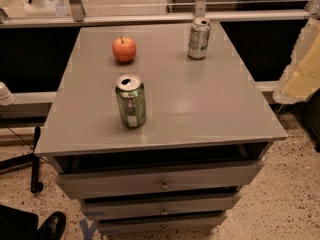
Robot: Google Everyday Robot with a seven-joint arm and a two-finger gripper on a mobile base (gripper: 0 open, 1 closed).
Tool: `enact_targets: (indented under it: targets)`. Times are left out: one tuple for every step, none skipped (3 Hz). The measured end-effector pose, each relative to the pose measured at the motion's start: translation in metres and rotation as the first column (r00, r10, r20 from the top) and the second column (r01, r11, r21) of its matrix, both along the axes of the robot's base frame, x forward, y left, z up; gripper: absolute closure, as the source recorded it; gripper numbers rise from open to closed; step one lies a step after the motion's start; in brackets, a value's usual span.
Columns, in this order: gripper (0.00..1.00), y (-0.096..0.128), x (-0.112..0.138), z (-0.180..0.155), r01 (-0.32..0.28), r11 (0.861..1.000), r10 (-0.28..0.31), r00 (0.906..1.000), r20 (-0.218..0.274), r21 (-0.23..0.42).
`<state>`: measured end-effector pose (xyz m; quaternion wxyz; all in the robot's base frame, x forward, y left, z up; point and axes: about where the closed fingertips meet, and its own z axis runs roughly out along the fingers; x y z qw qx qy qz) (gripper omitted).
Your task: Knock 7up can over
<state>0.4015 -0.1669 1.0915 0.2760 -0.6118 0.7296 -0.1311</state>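
Observation:
The 7up can (199, 39), pale silver-white with green markings and a silver top, stands upright at the back right of the grey cabinet top (200, 109). My gripper (300, 69) shows as a pale cream shape at the right edge of the view. It is beyond the cabinet's right side, well to the right of the can and apart from it.
A darker green can (131, 101) stands upright at the front left of the top. A red-orange apple (124, 49) lies at the back left. Drawers (160, 181) sit below the top. A rail (150, 18) runs behind. A black shoe (50, 226) is on the floor at the lower left.

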Motion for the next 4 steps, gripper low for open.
enact_targets:
  targets:
    - [0.00, 0.000, 0.000, 0.000, 0.000, 1.000, 0.000, 1.0000, 0.000, 0.000]
    - [0.00, 0.000, 0.009, -0.004, 0.029, 0.999, -0.030, 0.9990, 0.033, 0.029]
    - [0.00, -0.007, 0.042, -0.028, 0.087, 0.988, -0.094, 0.9943, 0.050, 0.130]
    - [0.00, -0.013, 0.088, -0.056, 0.143, 0.950, -0.164, 0.9850, 0.054, 0.278]
